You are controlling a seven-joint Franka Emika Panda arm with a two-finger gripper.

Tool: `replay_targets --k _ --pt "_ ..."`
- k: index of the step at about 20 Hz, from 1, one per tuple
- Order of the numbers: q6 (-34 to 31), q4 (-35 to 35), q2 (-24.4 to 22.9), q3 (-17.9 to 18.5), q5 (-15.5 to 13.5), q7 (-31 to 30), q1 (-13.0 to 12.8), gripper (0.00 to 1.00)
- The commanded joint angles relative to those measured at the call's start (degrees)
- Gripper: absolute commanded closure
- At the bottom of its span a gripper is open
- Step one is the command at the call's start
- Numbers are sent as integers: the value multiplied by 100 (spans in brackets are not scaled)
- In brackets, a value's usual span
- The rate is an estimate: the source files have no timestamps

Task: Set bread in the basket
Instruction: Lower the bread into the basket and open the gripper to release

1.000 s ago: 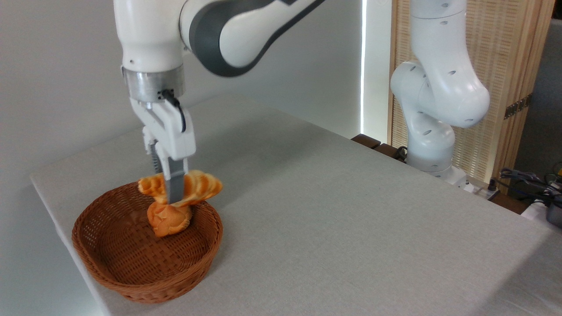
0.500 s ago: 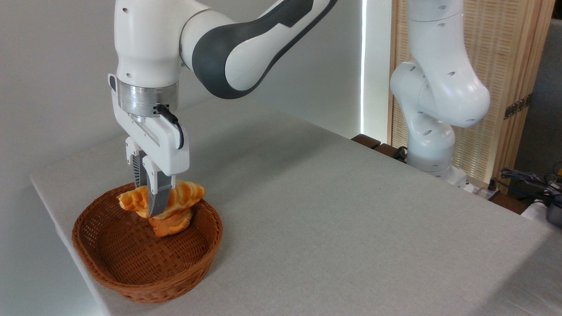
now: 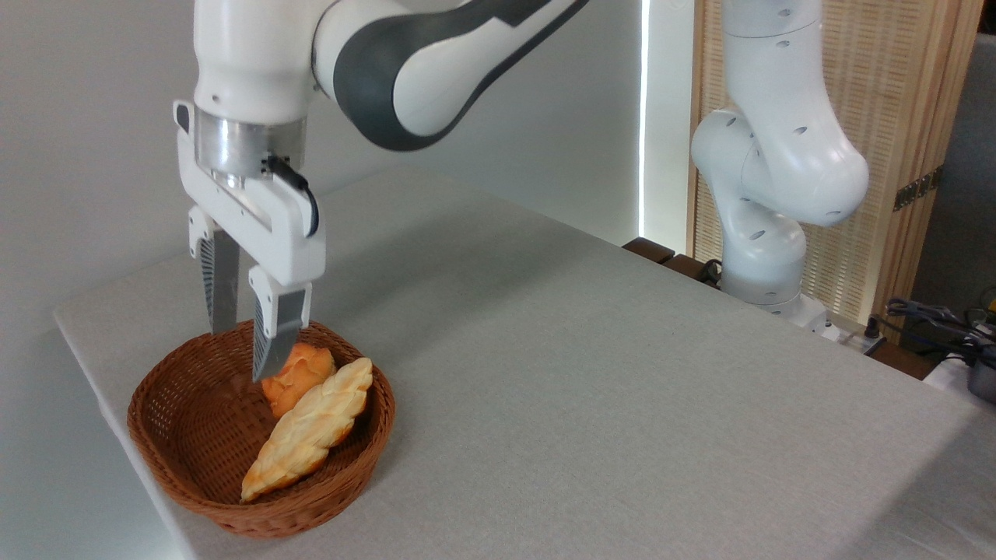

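Observation:
The bread (image 3: 307,429), a long pale golden braided pastry with pointed ends, lies inside the reddish-brown wicker basket (image 3: 194,498) along its right side, one tip leaning on the rim. A small round orange bun (image 3: 297,375) sits just behind it in the basket. My gripper (image 3: 240,351) hangs open above the basket's back half, nothing between its grey fingers (image 3: 272,334). The right fingertip ends close to the bun's left edge.
The basket stands near the table's (image 3: 591,389) left edge. The arm's white base (image 3: 766,202) stands at the table's far right side, with cables (image 3: 934,319) beyond it.
The gripper has opened and risen. The bread, held between the fingers above the bun before, has dropped and now lies in the basket.

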Motion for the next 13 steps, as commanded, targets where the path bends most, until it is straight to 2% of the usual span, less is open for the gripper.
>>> replay_targets --k 1,3,5,7,13 --pt "-739 410 -190 45 -15 -203 -29 0" --pt "-1486 710 -191 54 11 -185 -21 0" --pt "-1936 764 -225 54 361 -203 -21 0" --pt "-2270 755 -340 45 459 -203 -21 0" --pt "-2587 746 -331 133 460 -194 -12 0"
